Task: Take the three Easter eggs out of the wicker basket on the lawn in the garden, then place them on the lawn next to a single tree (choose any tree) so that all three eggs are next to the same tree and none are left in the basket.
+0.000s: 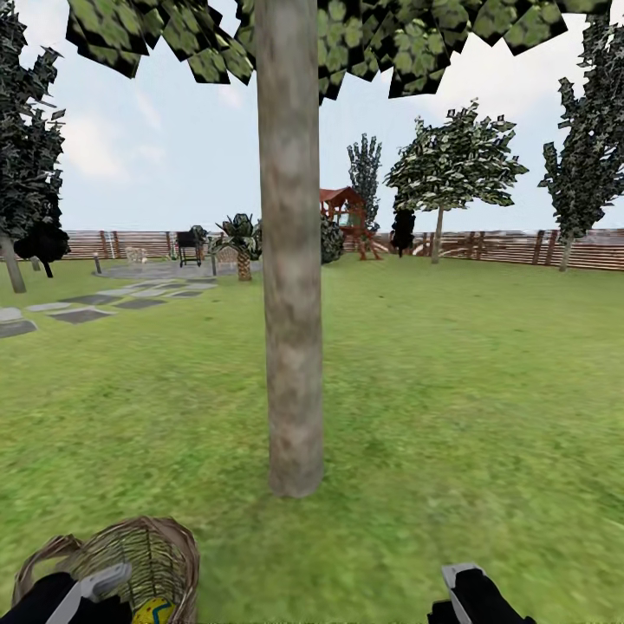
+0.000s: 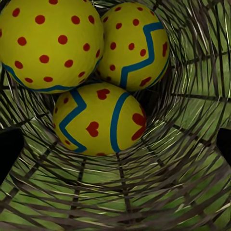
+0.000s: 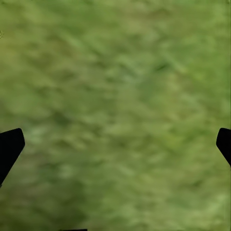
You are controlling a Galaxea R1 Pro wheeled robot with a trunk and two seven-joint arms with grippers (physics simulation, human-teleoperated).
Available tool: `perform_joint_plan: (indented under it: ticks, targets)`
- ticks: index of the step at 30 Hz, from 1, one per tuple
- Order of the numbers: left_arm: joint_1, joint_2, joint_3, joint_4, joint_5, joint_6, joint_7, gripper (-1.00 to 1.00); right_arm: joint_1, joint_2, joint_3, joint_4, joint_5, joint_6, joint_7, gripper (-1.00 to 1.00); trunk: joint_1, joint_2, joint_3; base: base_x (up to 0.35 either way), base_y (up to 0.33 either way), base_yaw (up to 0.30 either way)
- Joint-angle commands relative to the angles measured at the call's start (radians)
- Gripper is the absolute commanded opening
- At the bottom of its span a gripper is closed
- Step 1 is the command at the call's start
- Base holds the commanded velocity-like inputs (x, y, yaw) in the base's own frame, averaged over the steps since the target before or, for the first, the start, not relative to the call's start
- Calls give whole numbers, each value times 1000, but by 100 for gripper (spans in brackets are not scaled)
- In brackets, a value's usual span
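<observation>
The three Easter eggs [image 2: 101,72] lie clustered and touching at the bottom of the wicker basket [image 1: 160,555], which stands on the lawn [image 1: 451,390] at the head view's lower left, near the foot of the tree [image 1: 291,260]. Woven walls ring the eggs closely on every side; the only way out is the open rim. The left end effector [image 2: 115,144] hangs above the basket's mouth, its fingers spread wide, with the nearest egg [image 2: 98,118] below them, untouched. The right end effector [image 3: 115,144], equally spread and empty, hovers over bare grass to the tree's right. Open lawn surrounds the trunk, reaching to the fence [image 1: 520,247]; paving slabs [image 1: 82,314] lie far left.
</observation>
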Motion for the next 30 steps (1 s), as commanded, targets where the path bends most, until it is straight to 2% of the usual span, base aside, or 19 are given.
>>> perform_joint_plan:
  ticks: [1,6,11,22,30]
  targets:
    - [0,-1,7,-1,-3,6,-4,100,0,-2,4,-6,4,2,-1,100,4,-8,-4,0,0,0]
    - [0,-1,6,-1,-3,6,-4,100,0,-12,-5,-12,0,-29,0,100,23,-43,-20,0,0,0]
    - [0,-1,5,-1,-3,6,-4,100,0,-10,2,-12,5,-72,0,100,42,-78,-36,0,0,0]
    - [0,-2,5,-1,-3,6,-3,100,0,-3,8,-2,10,-79,-1,100,84,-155,-70,0,0,0]
    - [0,-4,4,-1,-3,5,-3,100,0,-6,6,-1,10,-80,0,100,86,-156,-86,0,0,0]
